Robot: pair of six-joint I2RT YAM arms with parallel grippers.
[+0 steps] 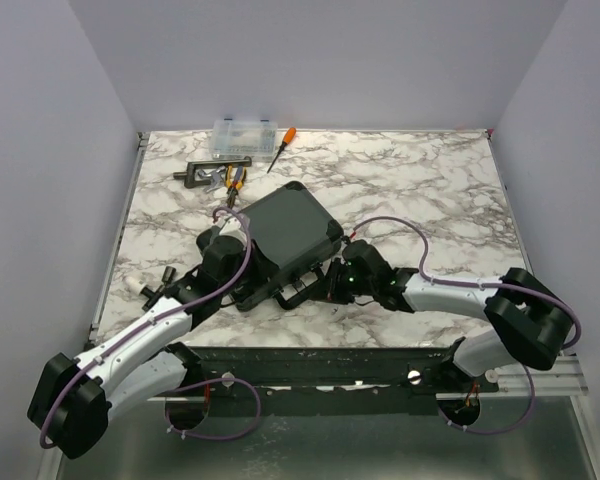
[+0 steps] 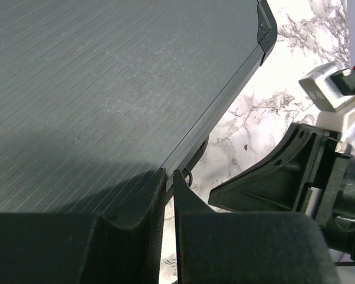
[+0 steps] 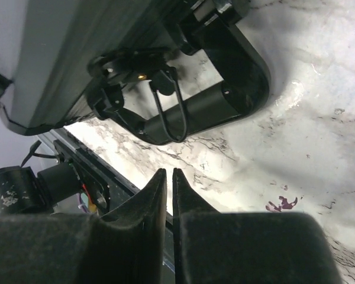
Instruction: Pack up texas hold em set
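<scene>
Judging by the lowered lid, you have most of the packing done: the black ribbed hard briefcase (image 1: 290, 232) lies shut mid-way across the white marble table (image 1: 430, 180), and no chips, cards, button or dice show outside it. Your left gripper (image 2: 168, 174) sits at the case's near edge, narrowed to a slit and holding nothing. Your right gripper (image 3: 168, 173) is equally narrow and empty, just below the wire latch loop (image 3: 168, 118) by the black handle (image 3: 248, 77). That loop looks unfastened, so latching probably remains.
</scene>
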